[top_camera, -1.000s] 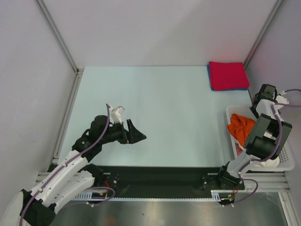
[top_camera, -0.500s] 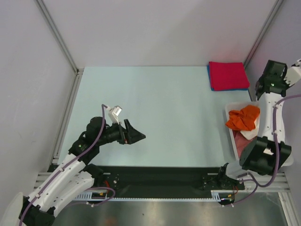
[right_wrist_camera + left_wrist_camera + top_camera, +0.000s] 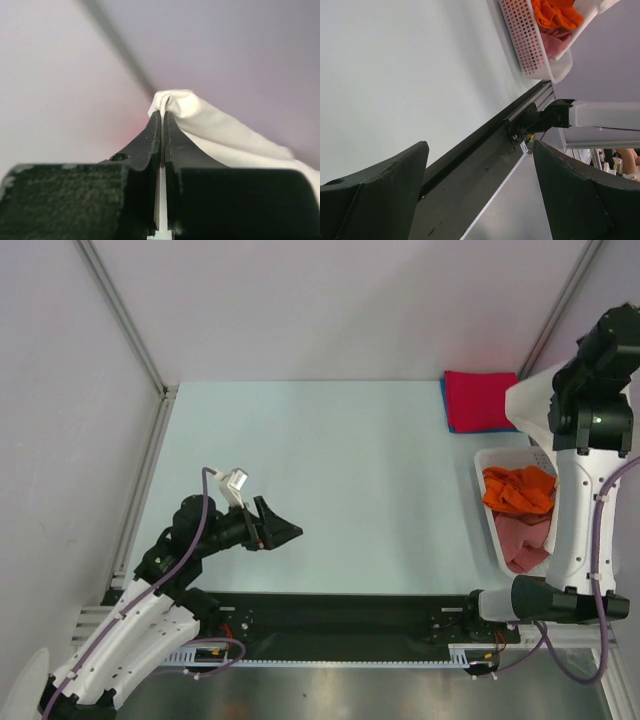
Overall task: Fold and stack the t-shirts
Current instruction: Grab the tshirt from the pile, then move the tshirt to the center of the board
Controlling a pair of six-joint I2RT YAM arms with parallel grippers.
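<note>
Done: two t-shirts folded and stacked on the desk (image 3: 350, 470) just behind the basket (image 3: 487, 530), red tee (image 3: 483, 398) on top, blue tee (image 3: 447, 418) showing only as a rim under it.

Left, by my reckoning: three. Orange tee (image 3: 520, 488) crumpled in the far half of the basket, pinkish-red tee (image 3: 525, 540) in the near half. White tee (image 3: 220, 130) is in the air above the basket's far end.

Right gripper (image 3: 163, 117): jaws pressed together on a pinched fold of the white tee. Left gripper (image 3: 280, 528): jaws wide apart, holding nothing, well above the desk well left of the basket.

Orientation: the white tee hangs bunched from the pinch, so its long axis likely runs down toward the basket; neck and hem cannot be told apart. The stack's long side runs across the desk, left to right.
</note>
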